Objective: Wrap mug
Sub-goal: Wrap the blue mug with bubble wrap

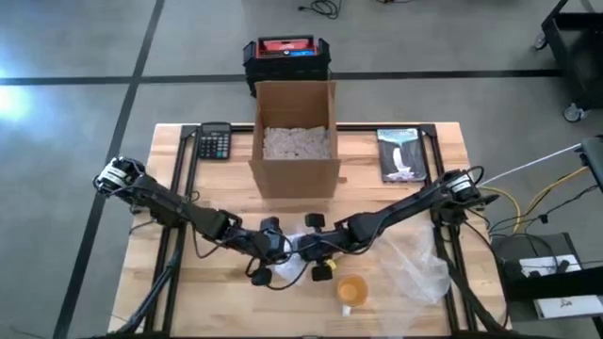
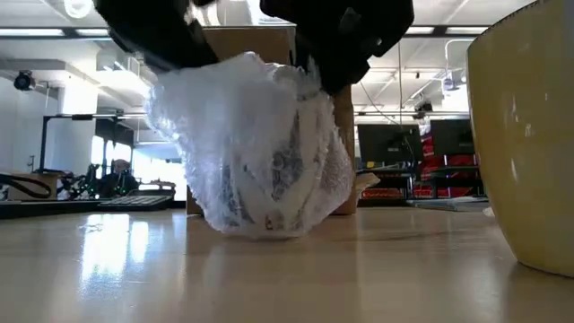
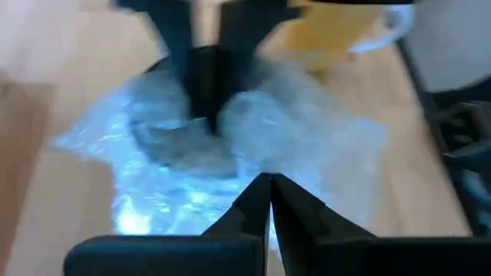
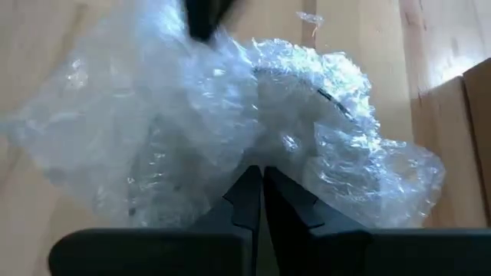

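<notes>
Mug (image 2: 269, 179), hard inside slippery bubble wrap (image 4: 192, 115); I pinch film with left gripper (image 3: 268, 184) at nine o'clock, right gripper (image 4: 262, 175) at three.

Nothing legible from where I work: no word, brand, number or sign resolves in any view. The calculator (image 1: 215, 142) by the table's far-left edge shows keys but no readable digits, the booklet (image 1: 399, 153) on the far-right side carries a picture with print too small to make out, and the red-topped black case (image 1: 285, 54) on the floor behind my cardboard box (image 1: 296, 137) has a label I cannot read. The yellow mug (image 1: 351, 291) bears no markings that I can see, and the bubble wrap bundle shows dark markings I cannot read.
</notes>
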Robot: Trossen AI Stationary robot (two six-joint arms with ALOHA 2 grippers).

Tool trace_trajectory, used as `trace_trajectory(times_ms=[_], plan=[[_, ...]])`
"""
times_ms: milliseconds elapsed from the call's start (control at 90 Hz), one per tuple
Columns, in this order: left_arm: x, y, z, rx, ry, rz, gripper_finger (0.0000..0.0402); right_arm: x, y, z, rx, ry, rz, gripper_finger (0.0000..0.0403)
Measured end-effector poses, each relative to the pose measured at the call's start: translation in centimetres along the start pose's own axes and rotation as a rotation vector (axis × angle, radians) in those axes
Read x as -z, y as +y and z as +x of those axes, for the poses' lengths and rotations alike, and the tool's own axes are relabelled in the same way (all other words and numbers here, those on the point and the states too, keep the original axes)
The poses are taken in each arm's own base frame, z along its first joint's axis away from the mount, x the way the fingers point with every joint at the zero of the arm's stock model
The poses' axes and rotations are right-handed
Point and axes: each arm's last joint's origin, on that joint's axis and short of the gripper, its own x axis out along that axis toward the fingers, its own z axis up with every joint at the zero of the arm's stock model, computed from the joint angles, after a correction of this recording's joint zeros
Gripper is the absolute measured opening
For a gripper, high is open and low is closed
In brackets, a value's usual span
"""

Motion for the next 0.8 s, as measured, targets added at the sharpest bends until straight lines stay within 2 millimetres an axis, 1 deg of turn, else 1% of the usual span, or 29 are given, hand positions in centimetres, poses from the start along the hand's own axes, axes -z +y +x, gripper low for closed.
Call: trace_trajectory(times_ms=[89,167,378,522,589,644,722,800], plan=[[0.1,0.6,0.6,-0.025,0.0,-0.013,0.0,0.0,0.0,-0.2,0.003,0.013,-0.003,0.0007],[0.2,0.9,0.9,-0.044,0.003,-0.017,0.0,-0.5,-0.1,-0.9,0.006,0.056,-0.017,0.0007],[0.0,0.9,0.6,-0.052,-0.014,-0.018,0.0,-3.5,-0.3,-4.4,0.003,0.117,-0.088,0.0007],[-0.1,0.9,0.5,-0.049,-0.015,-0.02,0.0,-4.9,-0.5,-5.4,0.0,0.068,-0.122,0.0007],[-0.1,0.9,0.4,-0.045,-0.019,-0.02,0.0,-5.1,-0.4,-5.3,0.0,0.042,-0.124,0.0007],[-0.2,0.9,0.4,-0.045,-0.02,-0.021,0.0,-4.9,-0.6,-4.9,0.0,0.027,-0.117,0.0007],[-0.3,0.8,0.3,-0.04,-0.022,-0.021,0.0,-4.0,-0.7,-3.5,-0.004,0.064,-0.1,0.0007],[-0.3,0.8,0.2,-0.037,-0.027,-0.021,0.0,-3.2,-0.8,-1.6,-0.025,0.11,-0.082,0.0007]])
